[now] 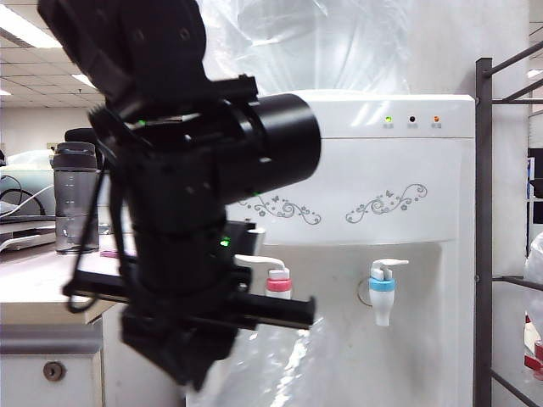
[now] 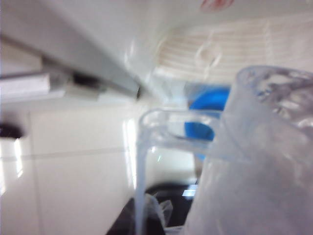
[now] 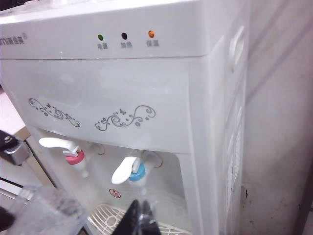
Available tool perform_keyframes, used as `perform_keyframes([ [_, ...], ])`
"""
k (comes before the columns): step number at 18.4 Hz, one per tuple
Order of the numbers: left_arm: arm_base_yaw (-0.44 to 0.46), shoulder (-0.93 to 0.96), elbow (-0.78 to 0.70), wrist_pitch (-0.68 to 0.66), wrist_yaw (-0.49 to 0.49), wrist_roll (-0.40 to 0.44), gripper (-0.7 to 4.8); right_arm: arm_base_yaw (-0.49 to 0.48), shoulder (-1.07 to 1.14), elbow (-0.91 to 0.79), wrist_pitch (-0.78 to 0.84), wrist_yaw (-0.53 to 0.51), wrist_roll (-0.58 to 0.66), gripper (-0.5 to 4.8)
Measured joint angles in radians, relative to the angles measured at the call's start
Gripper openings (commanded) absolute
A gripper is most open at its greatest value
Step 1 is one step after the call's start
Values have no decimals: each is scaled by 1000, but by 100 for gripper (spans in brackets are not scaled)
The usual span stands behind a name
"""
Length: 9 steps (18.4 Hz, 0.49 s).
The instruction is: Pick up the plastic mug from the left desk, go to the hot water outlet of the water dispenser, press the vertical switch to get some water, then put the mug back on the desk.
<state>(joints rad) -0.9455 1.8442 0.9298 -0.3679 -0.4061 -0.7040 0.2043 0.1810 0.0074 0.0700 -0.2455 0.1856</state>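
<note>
Two taps show on the water dispenser [image 1: 407, 170]. Far left, the left desk [image 1: 38, 292] carries a smoky-grey bottle [image 1: 75, 197]. Left arm fills the exterior view's middle-left; left gripper [image 2: 161, 215] is clenched on the plastic mug [image 2: 259, 161], near the drip grille [image 2: 239, 46], blurred. Right of the arm sits the hot water outlet [image 1: 278, 284] with its vertical switch [image 1: 259, 260], then the blue-collared tap [image 1: 382, 292]. Right gripper [image 3: 140, 220] sits raised before the dispenser, fingers together, holding nothing.
</note>
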Motion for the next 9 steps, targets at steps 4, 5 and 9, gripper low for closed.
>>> perform_keyframes([
  [4,-6,-66,0,-48,11,37,-5,0,0,0,0,0,0,-1],
  [5,-14,-82,0,-46,5,44,-5,0,0,0,0,0,0,-1],
  [9,-63,-153,0,6,-84,64,-5,0,0,0,0,0,0,-1],
])
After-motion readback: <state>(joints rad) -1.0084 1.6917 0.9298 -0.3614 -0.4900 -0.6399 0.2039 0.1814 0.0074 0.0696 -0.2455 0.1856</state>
